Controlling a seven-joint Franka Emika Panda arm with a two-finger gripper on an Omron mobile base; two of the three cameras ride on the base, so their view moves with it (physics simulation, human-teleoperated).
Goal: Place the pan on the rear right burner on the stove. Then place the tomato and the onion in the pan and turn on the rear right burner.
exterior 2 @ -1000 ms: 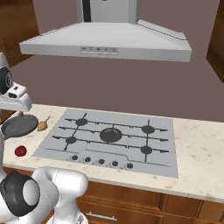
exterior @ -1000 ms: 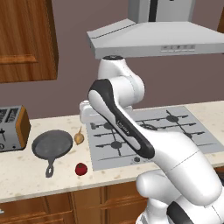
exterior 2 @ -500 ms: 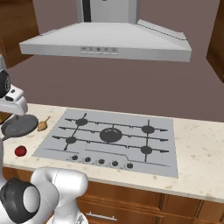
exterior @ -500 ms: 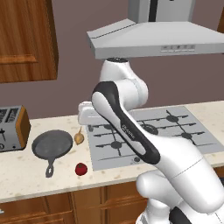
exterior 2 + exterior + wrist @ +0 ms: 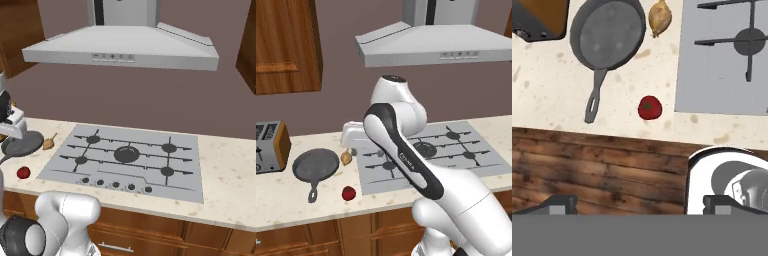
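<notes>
Taking the stove [image 5: 456,155] as the landmark: nearest the counter's front edge lies the tomato [image 5: 348,193], on the speckled counter [image 5: 286,195] just off the stove's front left corner, apart from everything else. In the hand view the tomato [image 5: 649,107] sits between the stove's left edge and the end of the pan's handle.

A little farther back and farther left of the stove rests the pan [image 5: 315,166], flat on the counter, its handle pointing toward the counter's front edge. It holds nothing. From the right base camera the pan [image 5: 22,143] shows partly behind the arm's white hand.

Just beside the stove's left edge, level with the pan's back rim, lies the onion [image 5: 346,157], near the pan but not clearly touching it; in the hand view the onion [image 5: 660,18] is between the pan [image 5: 607,35] and the stove [image 5: 724,65].

The gripper [image 5: 637,205] hangs above the counter left of the stove, looking straight down; its two fingertips [image 5: 559,204] stand far apart with nothing between them, wide and empty.

Farther left of the pan, well away from the stove, stands a toaster [image 5: 270,146].

On the stove's far side, the rear right burner [image 5: 169,148] is bare under its grate bars. A row of knobs [image 5: 116,185] lines the stove's front edge, and a range hood [image 5: 120,47] hangs above it.
</notes>
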